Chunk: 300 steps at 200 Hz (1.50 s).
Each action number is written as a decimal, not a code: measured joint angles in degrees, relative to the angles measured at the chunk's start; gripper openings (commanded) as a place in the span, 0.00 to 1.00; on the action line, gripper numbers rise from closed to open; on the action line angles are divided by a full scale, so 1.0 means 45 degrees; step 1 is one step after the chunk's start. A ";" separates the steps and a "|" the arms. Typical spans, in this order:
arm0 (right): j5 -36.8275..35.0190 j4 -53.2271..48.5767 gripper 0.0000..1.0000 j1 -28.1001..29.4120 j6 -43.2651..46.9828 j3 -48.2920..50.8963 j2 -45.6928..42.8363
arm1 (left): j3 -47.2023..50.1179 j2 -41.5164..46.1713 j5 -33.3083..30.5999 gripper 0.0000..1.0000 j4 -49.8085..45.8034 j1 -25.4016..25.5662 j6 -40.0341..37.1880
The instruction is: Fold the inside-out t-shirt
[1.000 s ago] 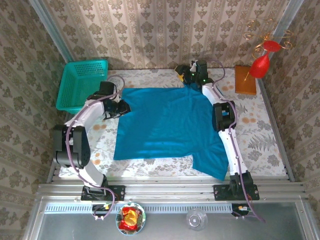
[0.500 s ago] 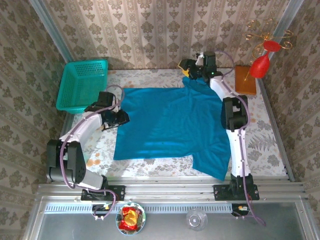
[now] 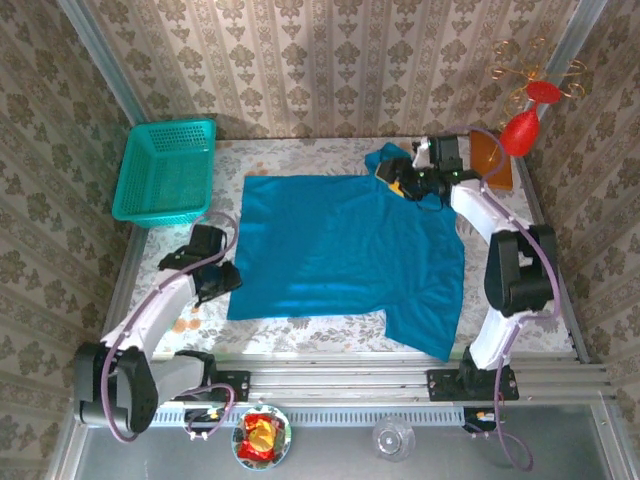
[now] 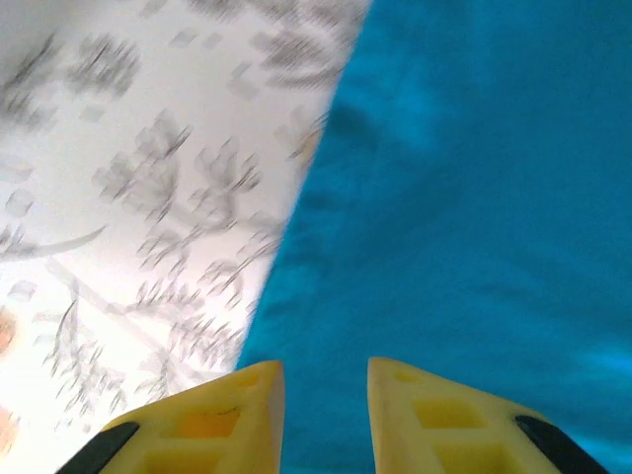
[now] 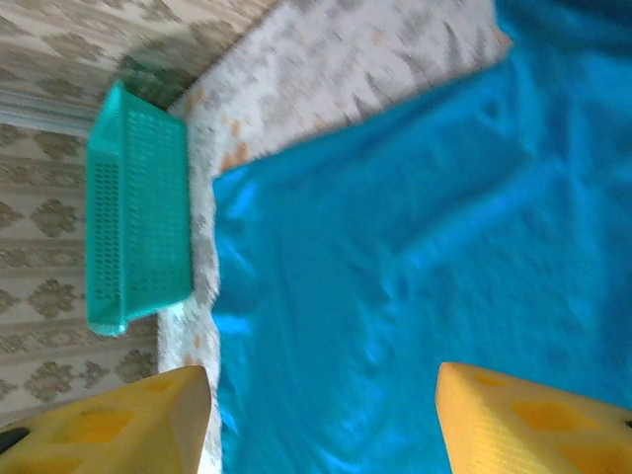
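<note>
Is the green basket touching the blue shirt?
Apart. The top view shows a strip of flowery tablecloth between the basket and the left edge of the t-shirt. The right wrist view shows that gap too.

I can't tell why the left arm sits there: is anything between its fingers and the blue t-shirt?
Nothing visible does. The left fingers hover right at the left edge of the t-shirt, bare tablecloth beside them; the teal mesh basket stands apart at the table's far left corner.

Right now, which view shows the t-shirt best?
Top external: nearly the whole t-shirt lies spread on the table. Left wrist catches one side edge against the table; right wrist gives a blurred partial stretch.
</note>
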<state>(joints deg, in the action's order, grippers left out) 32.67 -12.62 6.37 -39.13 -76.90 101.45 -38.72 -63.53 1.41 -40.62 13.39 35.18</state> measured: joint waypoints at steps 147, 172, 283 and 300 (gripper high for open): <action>-0.1530 -0.2803 0.66 0.0000 0.1098 0.5071 -0.6892 | 0.1574 -0.0457 -0.0981 0.33 -0.0767 0.1263 0.2166; -0.1564 -0.2977 0.66 0.0000 0.1088 0.5221 -0.6960 | 0.1749 -0.0763 -0.0942 0.31 -0.0549 0.1268 0.2200; -0.2633 -0.4750 0.62 0.0024 0.0986 0.6377 -0.8971 | 0.1656 -0.1185 -0.0593 0.08 -0.0204 0.1297 0.2195; -0.3264 -0.5498 0.58 0.0107 0.0709 0.6975 -0.9661 | 0.1651 -0.1073 -0.0578 0.03 -0.0214 0.1292 0.2171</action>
<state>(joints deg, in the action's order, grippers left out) 17.98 -37.36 6.85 -35.94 -45.52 57.98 -31.29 -68.36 -1.19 -41.58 19.20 44.95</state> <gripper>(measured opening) 0.593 0.062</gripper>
